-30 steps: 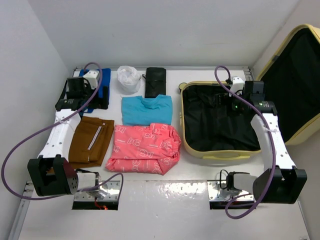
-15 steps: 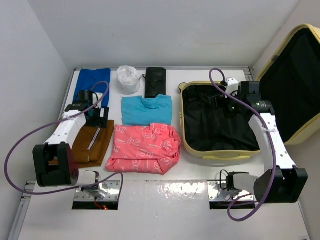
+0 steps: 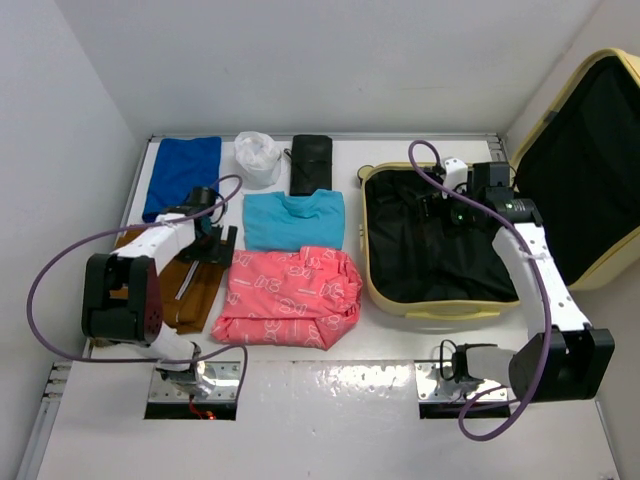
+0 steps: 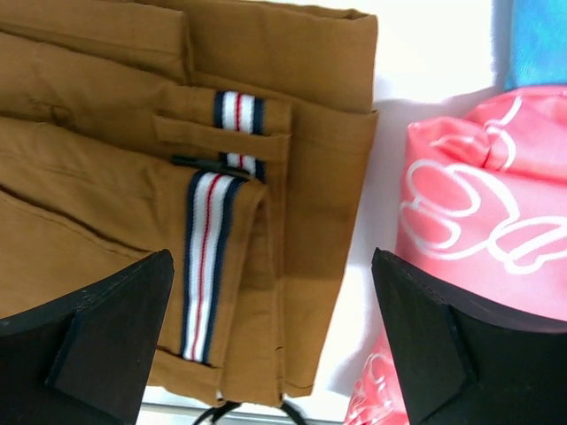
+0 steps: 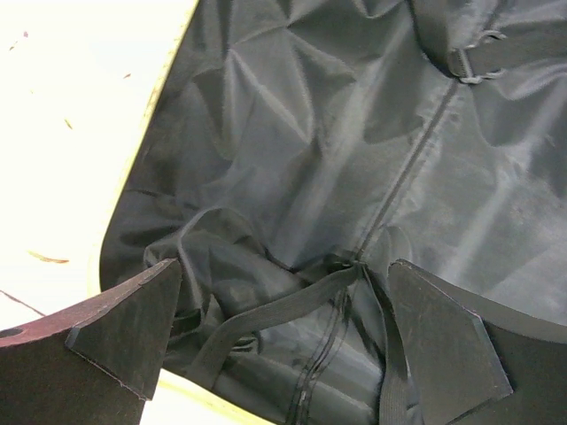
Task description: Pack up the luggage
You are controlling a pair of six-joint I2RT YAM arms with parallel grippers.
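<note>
The pale yellow luggage (image 3: 430,309) lies open at the right, its black lining (image 5: 354,133) bare, its lid (image 3: 590,160) propped against the right wall. My right gripper (image 3: 438,210) hovers open and empty over the lining's back part; in the right wrist view it (image 5: 283,345) is above a loose black strap (image 5: 275,312). My left gripper (image 3: 207,245) is open and empty over the right edge of folded brown trousers (image 3: 185,290); in the left wrist view it (image 4: 275,354) straddles that edge (image 4: 266,177), next to a pink patterned shirt (image 4: 478,230).
The pink shirt (image 3: 290,297) lies front centre, a teal shirt (image 3: 293,220) behind it. A blue garment (image 3: 183,172), a white bag (image 3: 257,158) and a black pouch (image 3: 311,165) line the back edge. Walls close in on the left, back and right.
My left arm swung from the blue garment at the back left forward to the brown trousers. My right gripper drifted slightly left over the suitcase lining.
</note>
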